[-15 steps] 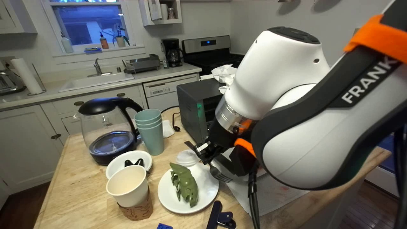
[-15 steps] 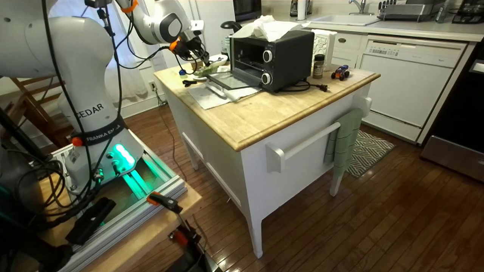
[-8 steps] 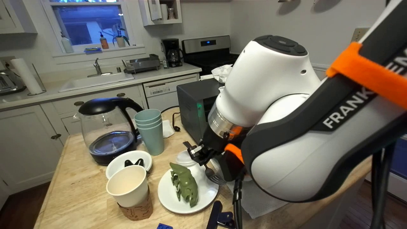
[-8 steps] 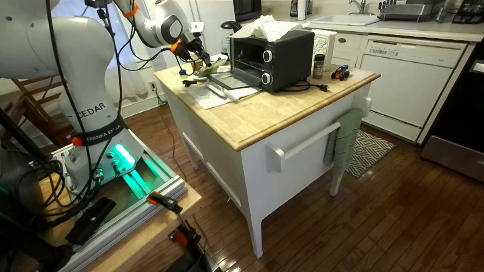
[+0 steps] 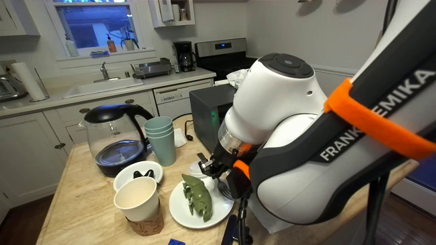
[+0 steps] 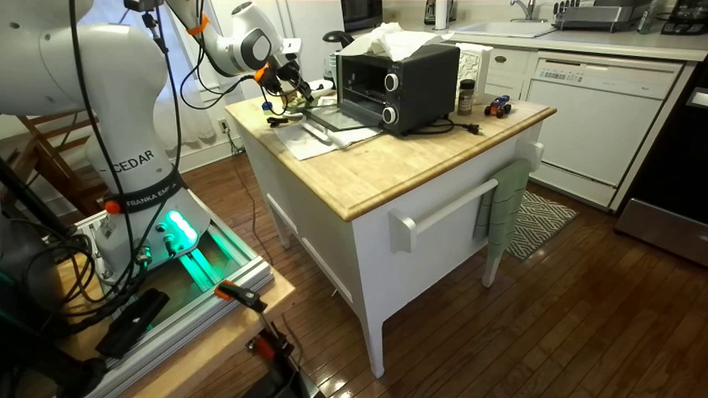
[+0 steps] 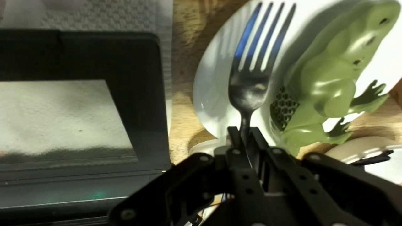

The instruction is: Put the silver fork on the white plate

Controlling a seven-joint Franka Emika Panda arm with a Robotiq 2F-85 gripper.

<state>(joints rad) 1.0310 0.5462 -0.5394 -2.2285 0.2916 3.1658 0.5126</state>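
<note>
The silver fork [image 5: 224, 190] is held by its handle in my gripper [image 5: 212, 170], tilted with its tines downward. In the wrist view the fork [image 7: 251, 86] points away from the fingers, and my gripper [image 7: 243, 133] is shut on its neck. The white plate [image 5: 180, 204] lies on the table under the fork, and it also shows in the wrist view [image 7: 207, 94]. The tines are over the right part of the plate, and a shadow falls beside them. I cannot tell whether they touch it. A green toy animal [image 7: 329, 84] lies on the plate beside the fork.
A black toaster oven [image 6: 426, 83] stands close beside the gripper with its door [image 7: 141, 62] open. A white lid [image 5: 195, 169] is behind the plate. A paper cup [image 5: 136, 197], a white bowl [image 5: 119, 180], teal cups [image 5: 163, 146] and a dark clip [image 5: 230, 228] are around the plate.
My gripper has moved left with the fork, in the exterior view near the plate. The tines went from past the plate's right edge to over the plate. The grip stays shut.
</note>
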